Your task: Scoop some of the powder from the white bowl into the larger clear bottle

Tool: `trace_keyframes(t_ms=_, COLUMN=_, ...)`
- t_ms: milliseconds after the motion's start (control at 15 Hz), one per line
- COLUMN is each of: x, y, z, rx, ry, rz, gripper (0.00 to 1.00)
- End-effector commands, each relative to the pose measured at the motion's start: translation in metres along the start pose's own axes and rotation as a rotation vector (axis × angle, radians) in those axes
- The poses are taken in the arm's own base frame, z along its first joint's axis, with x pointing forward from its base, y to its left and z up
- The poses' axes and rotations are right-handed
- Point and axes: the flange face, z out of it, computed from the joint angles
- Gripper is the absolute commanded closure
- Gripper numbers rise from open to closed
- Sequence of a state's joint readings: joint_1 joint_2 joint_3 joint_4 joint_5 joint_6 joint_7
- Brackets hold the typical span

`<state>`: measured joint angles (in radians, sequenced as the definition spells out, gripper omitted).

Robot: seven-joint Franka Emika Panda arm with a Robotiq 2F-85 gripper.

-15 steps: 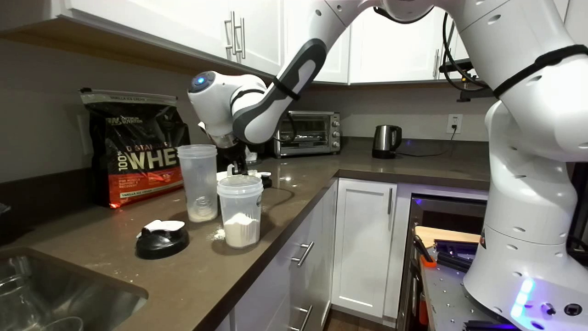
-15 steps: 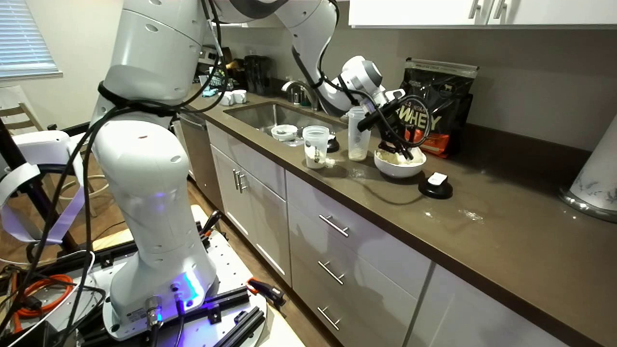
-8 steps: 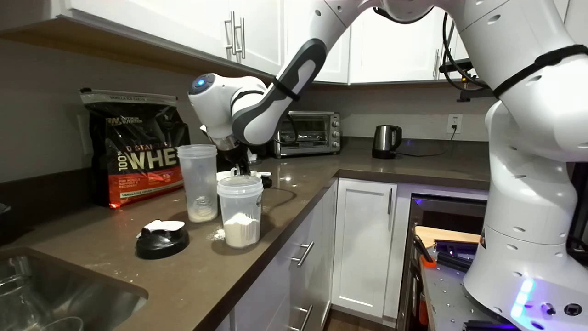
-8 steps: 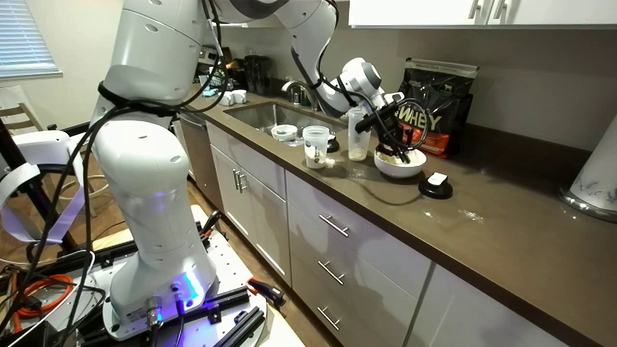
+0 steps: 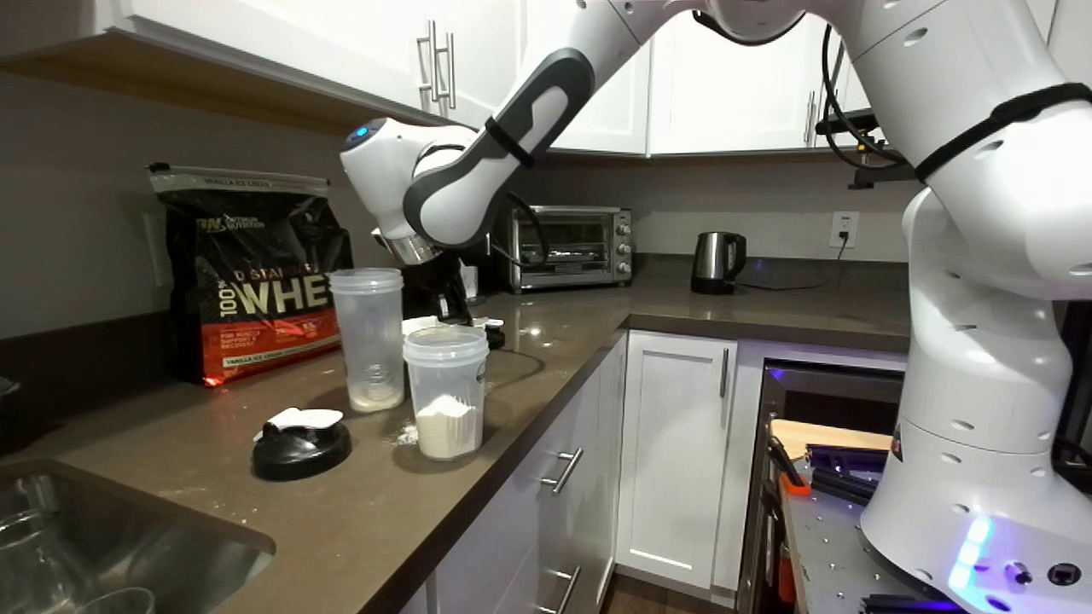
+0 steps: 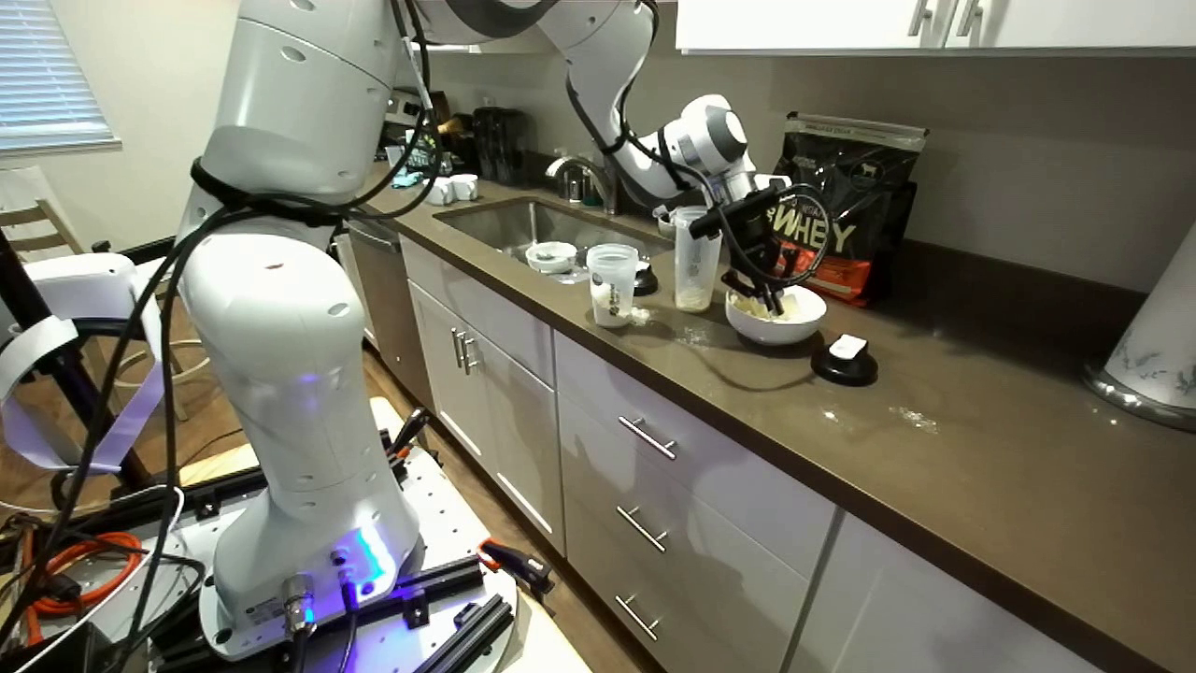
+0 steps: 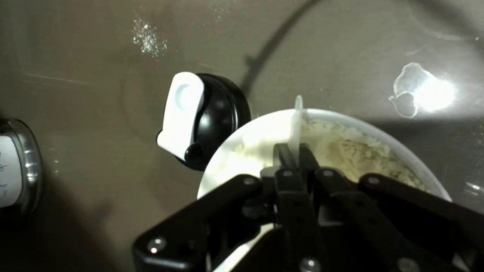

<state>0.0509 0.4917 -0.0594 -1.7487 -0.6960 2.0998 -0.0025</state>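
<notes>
Both exterior views, L to R: larger clear bottle [image 6: 693,279] is seen upright nr mid-frame, hand [image 7: 296,154] is held just R of it, at the white bowl [image 6: 774,333]. In wrist view, prob. scoop handle [image 7: 298,117] is pinched in hand, mid-frame; powder [image 7: 363,151] seen R of it in bowl. Lift, then leftward carry, prob. needed.

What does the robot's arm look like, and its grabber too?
The arm is smooth, rounded and white, with dark grey panels, black straps, black cables and a glowing blue light near the bottom. The gripper is black, with jointed fingers and shiny round screw heads.
</notes>
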Motion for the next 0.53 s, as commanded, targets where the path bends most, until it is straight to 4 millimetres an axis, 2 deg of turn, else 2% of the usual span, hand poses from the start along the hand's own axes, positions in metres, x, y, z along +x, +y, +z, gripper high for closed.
trace_keyframes(t_ms=0, x=-0.0007, y=0.0078, z=-0.0059, rx=0.056, ry=-0.026, rz=-0.027, gripper=0.98)
trace_keyframes(t_ms=467, x=0.0026, y=-0.0007, z=-0.0122, rx=0.119, ry=-0.028, rz=-0.045, gripper=0.98)
